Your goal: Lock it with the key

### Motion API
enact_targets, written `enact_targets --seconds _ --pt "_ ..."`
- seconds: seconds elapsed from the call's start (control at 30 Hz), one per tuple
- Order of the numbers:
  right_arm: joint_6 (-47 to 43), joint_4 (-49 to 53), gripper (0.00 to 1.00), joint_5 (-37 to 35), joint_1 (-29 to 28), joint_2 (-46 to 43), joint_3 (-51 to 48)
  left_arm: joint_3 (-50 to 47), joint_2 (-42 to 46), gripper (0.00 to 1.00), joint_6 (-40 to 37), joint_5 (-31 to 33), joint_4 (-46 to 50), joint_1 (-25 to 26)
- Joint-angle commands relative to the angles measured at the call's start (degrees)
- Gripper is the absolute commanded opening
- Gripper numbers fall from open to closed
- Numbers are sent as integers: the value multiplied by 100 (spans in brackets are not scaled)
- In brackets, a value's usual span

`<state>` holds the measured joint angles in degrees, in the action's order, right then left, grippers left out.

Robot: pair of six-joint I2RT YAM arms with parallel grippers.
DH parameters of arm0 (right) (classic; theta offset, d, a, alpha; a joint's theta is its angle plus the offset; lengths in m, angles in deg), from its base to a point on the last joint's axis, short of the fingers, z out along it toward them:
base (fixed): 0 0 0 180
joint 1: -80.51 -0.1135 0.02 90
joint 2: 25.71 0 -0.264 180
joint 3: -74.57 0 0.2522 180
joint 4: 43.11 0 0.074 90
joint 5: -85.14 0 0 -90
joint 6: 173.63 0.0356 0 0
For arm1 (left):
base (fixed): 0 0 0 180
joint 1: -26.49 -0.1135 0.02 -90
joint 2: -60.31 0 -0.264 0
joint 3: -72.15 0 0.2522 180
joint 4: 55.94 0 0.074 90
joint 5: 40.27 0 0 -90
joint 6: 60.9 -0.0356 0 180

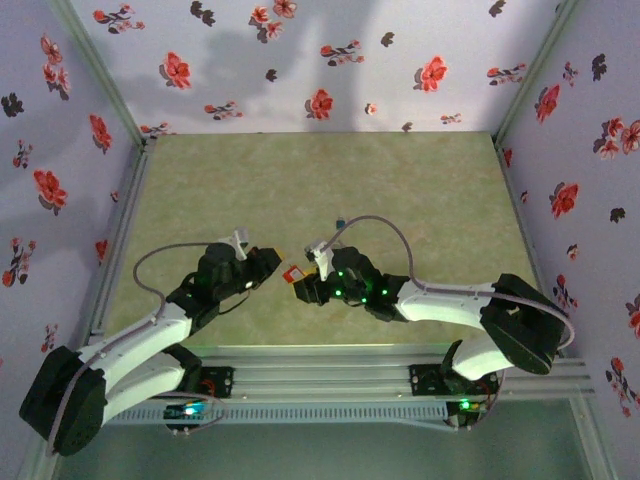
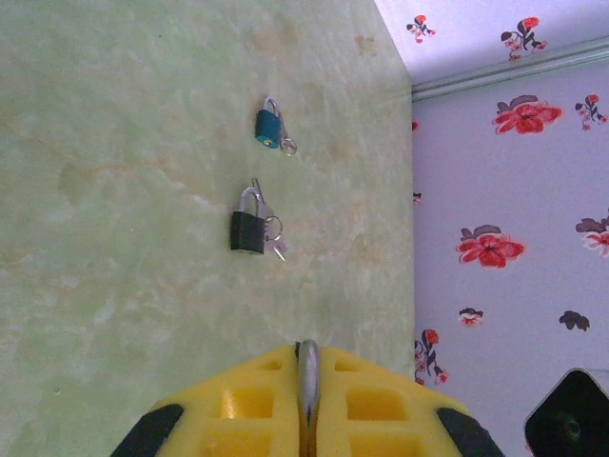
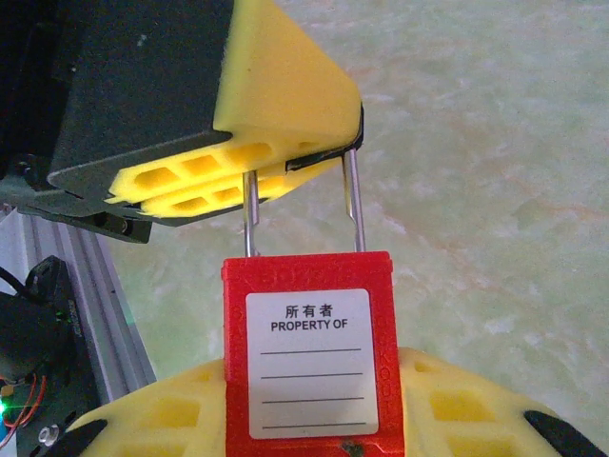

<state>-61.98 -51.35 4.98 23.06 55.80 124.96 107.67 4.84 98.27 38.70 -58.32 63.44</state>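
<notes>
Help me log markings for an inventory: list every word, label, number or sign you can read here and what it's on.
"所有者": white label on the red padlock.
"PROPERTY OF": same label, just below; the four ruled lines under it are blank.
The blue padlock and black padlock: too small to read any marking.

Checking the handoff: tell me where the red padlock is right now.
In the top view the red padlock is held just left of centre: body in the right gripper, shackle pinched by the left gripper.
</notes>
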Motion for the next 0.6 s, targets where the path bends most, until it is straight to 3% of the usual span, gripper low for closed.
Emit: enact_targets --seconds 0.0,0.27,0.57 --pt "436 -118 0 -1793 264 91 32 38 236 0 225 -625 372 326" --pt "454 -72 0 -1878 246 97 49 276 272 0 420 -392 1041 521" --pt "532 -204 0 -1781 245 53 -10 185 409 0 396 -321 769 753"
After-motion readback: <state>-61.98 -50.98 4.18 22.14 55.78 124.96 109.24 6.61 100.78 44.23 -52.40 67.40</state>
